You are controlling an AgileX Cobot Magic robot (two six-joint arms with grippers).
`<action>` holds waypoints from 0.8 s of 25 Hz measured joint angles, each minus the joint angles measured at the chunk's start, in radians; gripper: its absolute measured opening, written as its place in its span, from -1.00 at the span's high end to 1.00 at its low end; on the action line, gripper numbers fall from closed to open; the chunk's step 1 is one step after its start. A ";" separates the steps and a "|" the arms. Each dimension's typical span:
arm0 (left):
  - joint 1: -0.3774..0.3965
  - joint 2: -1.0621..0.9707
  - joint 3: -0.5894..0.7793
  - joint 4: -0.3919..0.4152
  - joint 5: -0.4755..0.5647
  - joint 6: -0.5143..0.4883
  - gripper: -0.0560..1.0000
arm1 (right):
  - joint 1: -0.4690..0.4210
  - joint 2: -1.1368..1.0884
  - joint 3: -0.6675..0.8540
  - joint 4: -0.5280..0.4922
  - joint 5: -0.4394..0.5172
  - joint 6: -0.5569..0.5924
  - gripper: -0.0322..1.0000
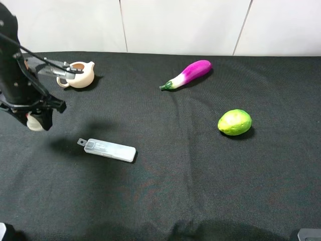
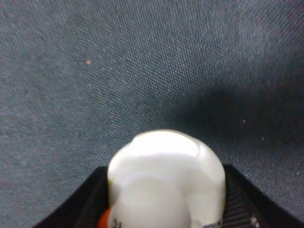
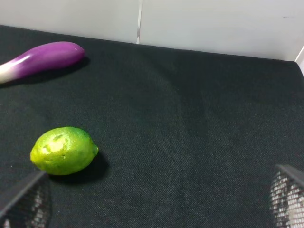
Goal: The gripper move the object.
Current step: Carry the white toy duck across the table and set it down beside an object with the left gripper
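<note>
Black left gripper (image 1: 36, 122) with dark fingers (image 2: 85, 205) clamped on small cream-white two-lobed lump (image 2: 166, 175), hovering over black woven cloth (image 1: 190, 175), right gripper (image 3: 161, 194) spread wide apart, gripping nothing

Cream-white object (image 2: 166, 175), black cloth (image 1: 200, 175), purple-and-white eggplant (image 1: 190, 73), yellow-green lime (image 1: 234, 122).

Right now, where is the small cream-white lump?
The lump is far left in the exterior high view, between the fingers of the left gripper, in front of the teapot.
</note>
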 joint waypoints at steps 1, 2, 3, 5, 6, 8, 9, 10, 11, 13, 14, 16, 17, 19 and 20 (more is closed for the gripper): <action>-0.005 -0.001 0.017 0.000 -0.018 -0.004 -0.09 | 0.000 0.000 0.000 0.000 0.000 0.000 -0.41; -0.011 -0.002 0.029 -0.001 -0.033 -0.007 -0.09 | 0.000 0.000 0.000 0.000 0.000 0.000 -0.41; -0.018 -0.002 0.037 -0.002 -0.045 -0.011 -0.09 | 0.000 0.000 0.000 0.000 0.000 0.000 -0.41; -0.039 -0.003 0.046 -0.004 -0.074 -0.011 -0.09 | 0.000 0.000 0.000 0.000 0.000 0.000 -0.41; -0.051 -0.003 0.048 -0.005 -0.083 -0.012 -0.09 | 0.000 0.000 0.000 0.000 0.000 0.000 -0.41; -0.061 -0.003 0.048 -0.007 -0.091 -0.014 -0.09 | 0.000 0.000 0.000 0.000 0.000 0.000 -0.41; -0.071 -0.004 0.048 -0.007 -0.099 -0.017 -0.09 | 0.000 0.000 0.000 0.000 0.000 0.000 -0.41; -0.080 -0.004 0.048 -0.007 -0.109 -0.019 -0.09 | 0.000 0.000 0.000 0.000 0.000 0.000 -0.41; -0.088 -0.004 0.048 -0.007 -0.116 -0.022 -0.09 | 0.000 0.000 0.000 0.000 0.000 0.000 -0.41; -0.102 -0.004 0.049 -0.007 -0.132 -0.029 -0.09 | 0.000 0.000 0.000 0.000 0.000 0.000 -0.41; -0.109 -0.004 0.049 -0.007 -0.139 -0.032 -0.09 | 0.000 0.000 0.000 0.000 0.000 0.000 -0.41; -0.116 -0.004 0.050 -0.007 -0.151 -0.037 -0.09 | 0.000 0.000 0.000 0.000 0.000 0.000 -0.41; -0.119 -0.004 0.052 -0.008 -0.157 -0.040 -0.09 | 0.000 0.000 0.000 0.000 0.000 0.000 -0.41; -0.119 -0.004 0.071 -0.015 -0.174 -0.045 -0.09 | 0.000 0.000 0.000 0.000 0.000 0.000 -0.41; -0.119 -0.004 0.086 -0.016 -0.186 -0.046 -0.09 | 0.000 0.000 0.000 0.000 0.000 0.000 -0.41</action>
